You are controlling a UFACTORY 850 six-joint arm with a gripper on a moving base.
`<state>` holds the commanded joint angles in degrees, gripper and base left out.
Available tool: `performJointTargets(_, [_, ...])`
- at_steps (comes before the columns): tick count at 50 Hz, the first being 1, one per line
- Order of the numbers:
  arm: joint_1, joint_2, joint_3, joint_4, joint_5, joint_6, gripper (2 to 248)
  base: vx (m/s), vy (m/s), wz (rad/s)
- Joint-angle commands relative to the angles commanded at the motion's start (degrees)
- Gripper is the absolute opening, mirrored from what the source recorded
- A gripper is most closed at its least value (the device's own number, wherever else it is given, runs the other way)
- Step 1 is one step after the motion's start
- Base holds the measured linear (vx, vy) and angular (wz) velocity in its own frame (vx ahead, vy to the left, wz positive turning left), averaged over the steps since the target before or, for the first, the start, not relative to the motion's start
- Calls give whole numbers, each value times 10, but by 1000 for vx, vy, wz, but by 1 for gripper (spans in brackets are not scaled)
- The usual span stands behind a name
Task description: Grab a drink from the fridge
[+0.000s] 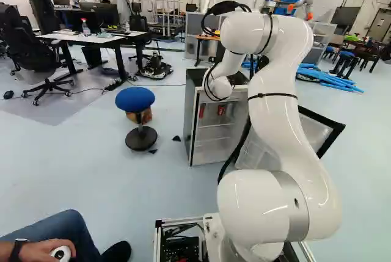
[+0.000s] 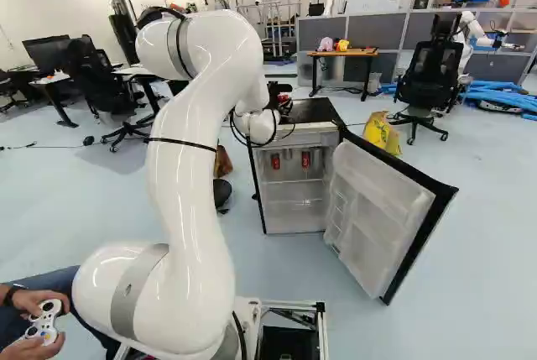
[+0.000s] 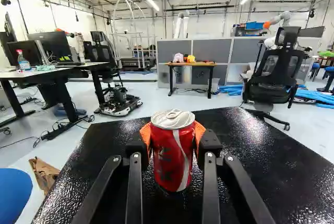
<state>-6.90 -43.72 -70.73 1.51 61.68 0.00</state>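
In the right base view my gripper (image 2: 280, 98) is at the black top (image 2: 312, 112) of the small fridge (image 2: 294, 219). Seen from the wrist, the gripper (image 3: 173, 136) is shut on a red drink can (image 3: 172, 157), an orange pad (image 3: 200, 132) pressing on either side. The can is upright over the fridge's top; whether its base touches the surface I cannot tell. Inside the fridge, two more red cans, one (image 2: 275, 161) left and one (image 2: 305, 159) right, sit in the upper part. The fridge door (image 2: 382, 209) stands wide open to the right.
A blue stool (image 1: 135, 98) stands left of the fridge in the left base view. A seated person's leg and hands with a controller (image 2: 46, 323) are close at the near left. Further back are a desk (image 1: 91, 39), office chairs, a yellow bag (image 2: 382, 132) and another robot (image 2: 471, 33).
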Motion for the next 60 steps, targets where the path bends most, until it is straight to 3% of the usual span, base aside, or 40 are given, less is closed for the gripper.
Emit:
performJointTargets(12, [0, 0, 0, 0, 0, 0, 100, 0, 0, 0])
performJointTargets(13, [0, 0, 0, 0, 0, 0, 124, 0, 0, 0])
performJointTargets(17, [0, 0, 0, 0, 0, 0, 124, 0, 0, 0])
performJointTargets(18, [0, 0, 0, 0, 0, 0, 156, 0, 0, 0])
performJointTargets(23, [0, 0, 0, 0, 0, 0, 156, 0, 0, 0])
performJointTargets(24, [0, 0, 0, 0, 0, 0, 192, 0, 0, 0])
performJointTargets(28, [0, 0, 0, 0, 0, 0, 192, 0, 0, 0])
performJointTargets(29, [0, 1, 1, 0, 0, 0, 228, 0, 0, 0])
performJointTargets(33, [0, 5, 7, 0, 0, 0, 228, 0, 0, 0])
performJointTargets(34, [0, 7, 10, 0, 0, 0, 247, 0, 0, 0])
performJointTargets(60, [0, 75, 104, 0, 0, 0, 247, 0, 0, 0])
